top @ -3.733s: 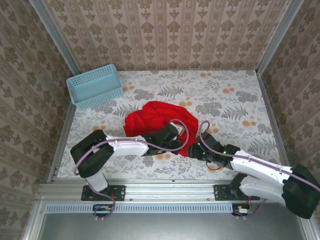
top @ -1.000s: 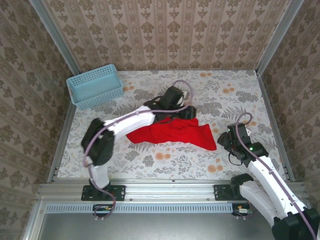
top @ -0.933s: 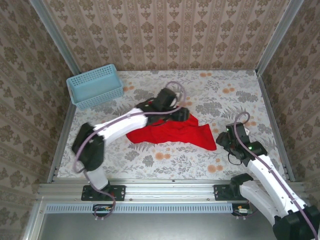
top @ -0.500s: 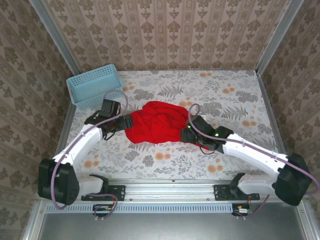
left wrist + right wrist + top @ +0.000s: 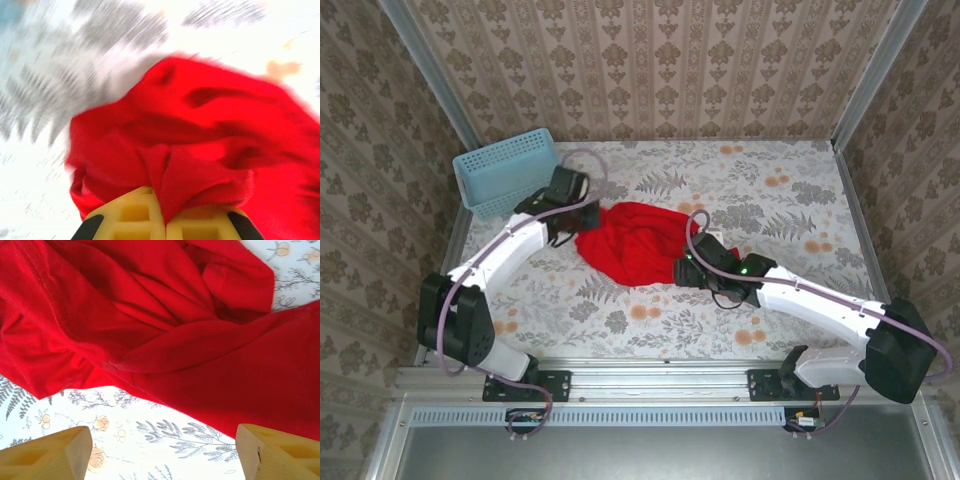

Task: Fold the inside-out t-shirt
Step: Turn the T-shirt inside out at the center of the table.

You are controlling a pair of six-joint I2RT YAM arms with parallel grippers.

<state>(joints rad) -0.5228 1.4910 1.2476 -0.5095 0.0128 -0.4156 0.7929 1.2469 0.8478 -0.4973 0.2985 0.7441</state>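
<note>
On the middle of the flower-printed tabletop point(image 5: 790, 200), the bright red, soft cloth short-sleeved t-shirt point(image 5: 635, 245) is seen bunched in a rumpled heap, with no part of it laid flat; a light blue plastic slotted basket point(image 5: 510, 170) is set well apart at the far left corner. The left gripper point(image 5: 165, 220) is closed on a pinch of the heap's left side, a fold of red fabric being squeezed up between its yellow pads point(image 5: 130, 217). The right gripper point(image 5: 160, 455) is held with jaws spread wide just at the garment's near right edge, nothing being caught between its fingers point(image 5: 50, 450). The fabric is judged light, limp and thin: it is expected to sag from any held point, to slide easily over the smooth surface and to bunch rather than keep a shape, with little risk of damage. A hold is best taken on a single layer at a hem, shoulder seam or sleeve corner, so that the heap can be drawn out flat between two held points before any fold is attempted; a grab into the thick middle is likely to gather several layers at once
</note>
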